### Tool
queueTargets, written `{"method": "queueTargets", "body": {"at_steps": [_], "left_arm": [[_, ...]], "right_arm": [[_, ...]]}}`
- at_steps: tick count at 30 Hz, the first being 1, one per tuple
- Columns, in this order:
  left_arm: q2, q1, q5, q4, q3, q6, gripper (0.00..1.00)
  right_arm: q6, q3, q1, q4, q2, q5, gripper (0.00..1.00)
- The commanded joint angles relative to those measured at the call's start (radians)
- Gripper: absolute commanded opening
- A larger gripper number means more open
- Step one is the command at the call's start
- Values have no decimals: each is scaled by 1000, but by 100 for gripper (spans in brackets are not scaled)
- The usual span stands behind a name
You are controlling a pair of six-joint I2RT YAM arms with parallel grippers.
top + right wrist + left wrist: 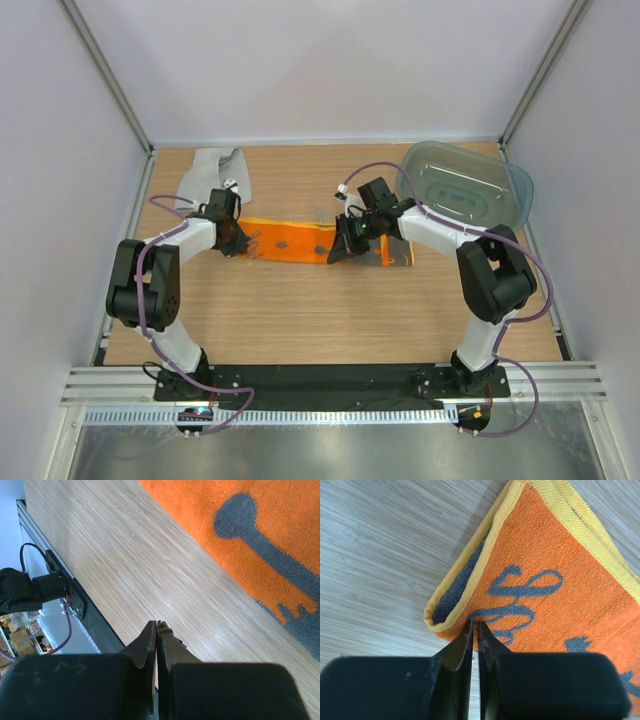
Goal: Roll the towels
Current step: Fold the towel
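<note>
The orange towel (290,241) with dark grey pattern lies flat as a long strip across the table's middle. My left gripper (236,240) is shut at its left end. In the left wrist view its tips (475,625) touch the towel (555,580) by a corner that is curled up, showing the grey underside. No cloth shows between the jaws. My right gripper (338,250) is shut and empty near the strip's right part. In the right wrist view its tips (157,624) hang over bare wood beside the towel (210,535). The plain grey towel (214,170) lies crumpled at the back left.
A translucent blue-green tub (500,200) stands at the back right, close behind the right arm. White walls with metal posts close in the table at the back and sides. A black base rail (320,380) runs along the near edge.
</note>
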State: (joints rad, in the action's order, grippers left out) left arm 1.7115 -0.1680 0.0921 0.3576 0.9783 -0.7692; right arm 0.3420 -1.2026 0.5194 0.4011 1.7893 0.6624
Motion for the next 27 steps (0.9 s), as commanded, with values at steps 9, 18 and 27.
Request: {"method": "queueTargets", "body": {"at_steps": [9,18,27], "left_arm": [[33,9,26,7,-33,7,6],[36,9,43,-3,-58,4,3],[28,7,43,-14,-69,4,1]], "right_arm": [[34,-101,28,-48,71,28,1],[68,-225,77,-70,206,31,1],[100,-480,142,-31,436,17,1]]}}
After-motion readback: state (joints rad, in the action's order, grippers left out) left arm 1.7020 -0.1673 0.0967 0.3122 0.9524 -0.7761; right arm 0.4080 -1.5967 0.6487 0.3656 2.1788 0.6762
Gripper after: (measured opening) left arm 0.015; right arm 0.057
